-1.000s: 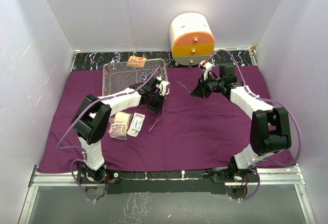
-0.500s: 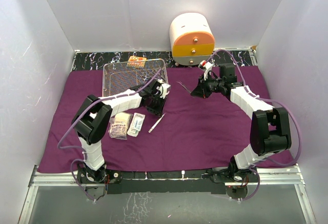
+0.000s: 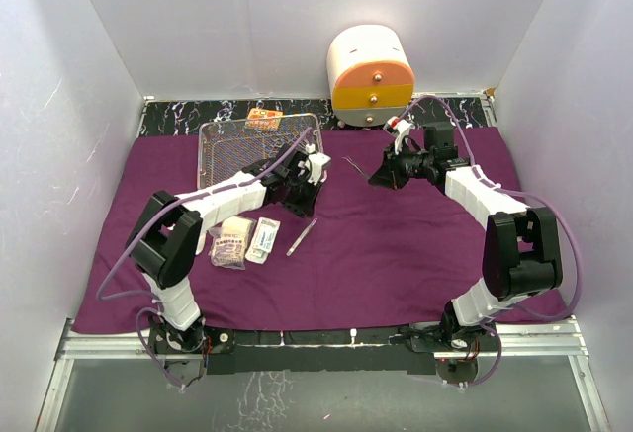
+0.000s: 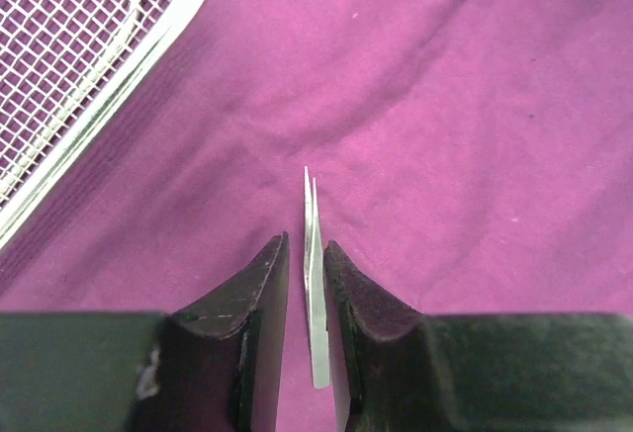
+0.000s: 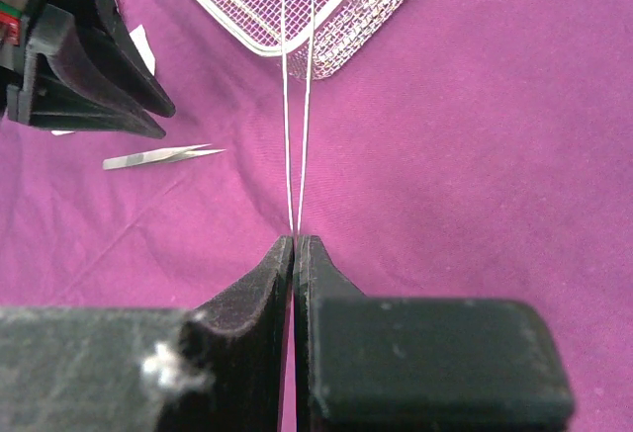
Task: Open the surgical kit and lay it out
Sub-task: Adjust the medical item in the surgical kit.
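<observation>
- Two tools are out of the tray (image 4: 158, 51). The tweezers (image 4: 315, 274) lie flat on the cloth (image 3: 396, 244), and the forceps (image 5: 295, 215) hang above it, well to their right.
- The step in hand, as I judge it, is setting the instruments out on the spread cloth. The packets (image 3: 259, 240) lie just left of the tweezers, and an orange packet (image 3: 263, 118) sits at the tray's far rim.
- My left fingers (image 4: 267, 284) are parted only a little, with a narrow gap between them.
  - The wrist view shows the tweezers in that gap.
  - The top view shows them lying on the cloth on the near side of the fingers, so I judge that I grip nothing on this side.
- My right fingers (image 5: 280, 272) are pressed shut on the forceps. Two thin arms stick out past the tips toward the tray's corner. I have the joined end.
- Next, my right arm should lower the forceps onto bare cloth, well clear of the tweezers. The fingers should part only once the metal rests flat.
- My left arm should rise straight up so neither finger drags the tweezers askew. After that the tray is the likely place to reach.
</observation>
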### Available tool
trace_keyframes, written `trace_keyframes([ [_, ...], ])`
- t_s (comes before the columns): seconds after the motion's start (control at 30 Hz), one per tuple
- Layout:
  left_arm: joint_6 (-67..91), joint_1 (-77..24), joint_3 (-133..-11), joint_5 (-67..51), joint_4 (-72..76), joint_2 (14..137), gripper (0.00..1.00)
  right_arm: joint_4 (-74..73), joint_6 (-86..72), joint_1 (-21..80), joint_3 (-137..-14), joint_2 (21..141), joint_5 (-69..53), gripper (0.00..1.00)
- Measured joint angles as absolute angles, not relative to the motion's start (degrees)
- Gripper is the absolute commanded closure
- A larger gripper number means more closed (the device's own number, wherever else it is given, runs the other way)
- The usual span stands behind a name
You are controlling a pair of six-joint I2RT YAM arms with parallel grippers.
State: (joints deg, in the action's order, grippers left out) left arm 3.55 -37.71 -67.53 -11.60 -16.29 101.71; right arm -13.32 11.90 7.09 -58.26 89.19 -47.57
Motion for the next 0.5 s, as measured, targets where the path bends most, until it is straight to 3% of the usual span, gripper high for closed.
trace_keyframes([
  [0.23, 1.6, -36.9, -67.7, -17.6, -16.5, 101.1, 0.61, -13.3, 11.9, 7.0, -58.3, 89.2, -47.6, 1.00],
  [0.5, 0.3, -34.8, -67.9, -23.2, -16.5, 101.5, 0.57, -13.3, 11.9, 7.0, -58.3, 89.2, -47.8, 1.00],
])
